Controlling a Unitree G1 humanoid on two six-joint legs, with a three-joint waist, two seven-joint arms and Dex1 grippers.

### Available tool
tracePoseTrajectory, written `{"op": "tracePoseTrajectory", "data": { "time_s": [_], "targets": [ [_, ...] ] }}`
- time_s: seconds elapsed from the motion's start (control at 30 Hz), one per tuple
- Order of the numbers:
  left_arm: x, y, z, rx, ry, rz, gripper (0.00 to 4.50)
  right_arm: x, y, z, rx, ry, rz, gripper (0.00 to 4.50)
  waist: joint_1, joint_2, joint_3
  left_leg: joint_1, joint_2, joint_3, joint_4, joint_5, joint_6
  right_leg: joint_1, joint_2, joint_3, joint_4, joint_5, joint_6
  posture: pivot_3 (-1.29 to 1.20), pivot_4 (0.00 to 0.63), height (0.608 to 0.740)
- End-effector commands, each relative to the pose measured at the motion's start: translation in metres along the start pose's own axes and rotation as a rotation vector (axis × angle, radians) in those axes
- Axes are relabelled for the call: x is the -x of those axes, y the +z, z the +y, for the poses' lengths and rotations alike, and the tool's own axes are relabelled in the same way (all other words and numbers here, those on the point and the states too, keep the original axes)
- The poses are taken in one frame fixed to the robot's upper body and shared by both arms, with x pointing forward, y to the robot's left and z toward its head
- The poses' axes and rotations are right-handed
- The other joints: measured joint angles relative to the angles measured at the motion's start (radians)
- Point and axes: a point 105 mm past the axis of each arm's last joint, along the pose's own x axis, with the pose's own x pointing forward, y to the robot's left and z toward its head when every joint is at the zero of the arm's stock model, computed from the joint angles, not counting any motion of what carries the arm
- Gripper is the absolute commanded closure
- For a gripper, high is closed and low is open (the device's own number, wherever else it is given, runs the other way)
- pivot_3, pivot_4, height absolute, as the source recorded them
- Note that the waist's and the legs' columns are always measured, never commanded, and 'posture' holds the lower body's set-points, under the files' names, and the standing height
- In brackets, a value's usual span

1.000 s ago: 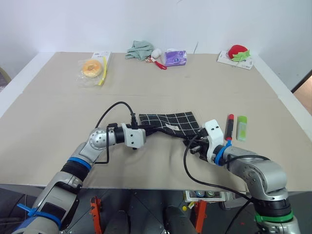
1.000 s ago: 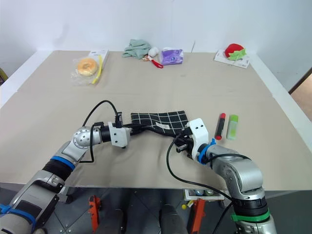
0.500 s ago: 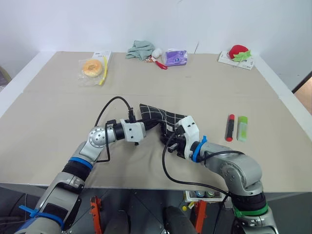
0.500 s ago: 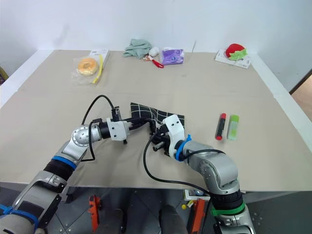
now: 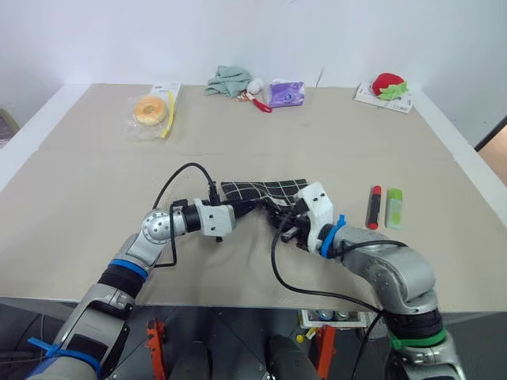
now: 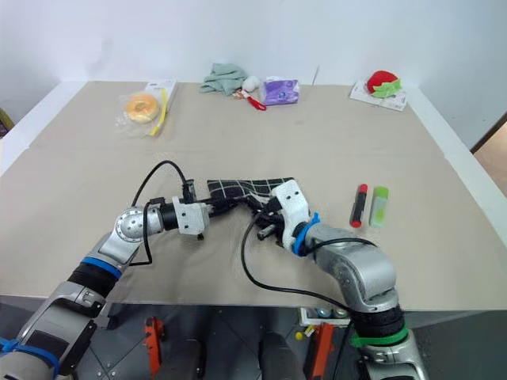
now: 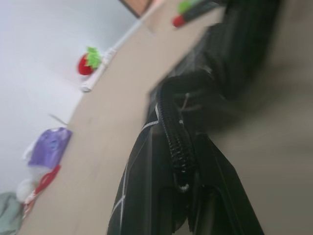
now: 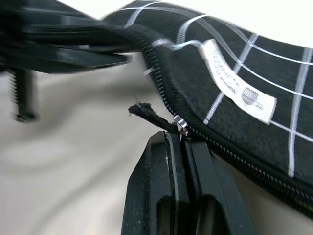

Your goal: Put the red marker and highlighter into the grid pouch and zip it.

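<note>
The right fingers (image 8: 182, 147) are pinching shut on the zipper pull (image 8: 179, 124) of the pouch (image 5: 265, 191), just below its white label (image 8: 238, 89). The left fingers (image 7: 183, 183) are clamping shut on the pouch's zipper edge at its other end — the fabric is stretching between the two. The pouch is sitting near the middle of the table (image 5: 95, 174), partly lifted at the near edge. To its right, well apart from it, the marker (image 5: 373, 206) and the highlighter (image 5: 393, 207) are lying side by side on the table — both outside the pouch. Along the far edge are lying a bagged donut (image 5: 149, 110), a green cloth (image 5: 228, 81), a purple packet (image 5: 284, 93) and a strawberry toy (image 5: 386, 85).
</note>
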Motion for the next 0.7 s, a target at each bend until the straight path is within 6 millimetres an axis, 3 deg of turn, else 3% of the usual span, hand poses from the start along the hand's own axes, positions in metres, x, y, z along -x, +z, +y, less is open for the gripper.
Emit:
{"op": "tracePoseTrajectory", "data": {
  "time_s": [0.03, 0.4, 0.53, 0.7],
  "targets": [
    [0.001, 0.001, 0.0, -0.026, -0.011, -0.002, 4.5, 0.008, 0.014, -0.001, 0.053, 0.003, -0.056, 4.47, 0.0, 0.0, 0.0, 0.0, 0.0, 0.0, 0.0, 0.0, 0.0, 0.0, 0.0, 0.0, 0.0, 0.0, 0.0, 0.0, 0.15, 0.739],
    [-0.006, 0.007, 0.007, -0.019, 0.018, -0.028, 4.5, -0.007, 0.028, 0.049, 0.081, 0.164, -0.098, 4.47, -0.001, 0.0, 0.0, 0.0, 0.001, 0.0, 0.0, 0.0, 0.0, 0.0, 0.001, 0.0, 0.0, 0.0, 0.0, 0.0, 0.15, 0.739],
    [-0.007, 0.007, 0.005, -0.016, 0.017, -0.028, 4.5, -0.008, 0.027, 0.047, 0.074, 0.157, -0.1, 4.47, 0.0, 0.0, 0.0, 0.0, 0.0, 0.0, 0.0, 0.0, 0.0, 0.0, 0.0, 0.0, 0.0, 0.0, 0.0, 0.0, 0.15, 0.739],
    [-0.004, 0.005, 0.006, 0.001, 0.029, -0.021, 4.5, 0.002, 0.026, 0.03, 0.087, 0.111, -0.105, 4.47, 0.0, 0.0, 0.0, 0.0, 0.0, 0.0, 0.0, 0.0, 0.0, 0.0, 0.0, 0.0, 0.0, 0.0, 0.0, 0.0, 0.15, 0.739]
  ]
}}
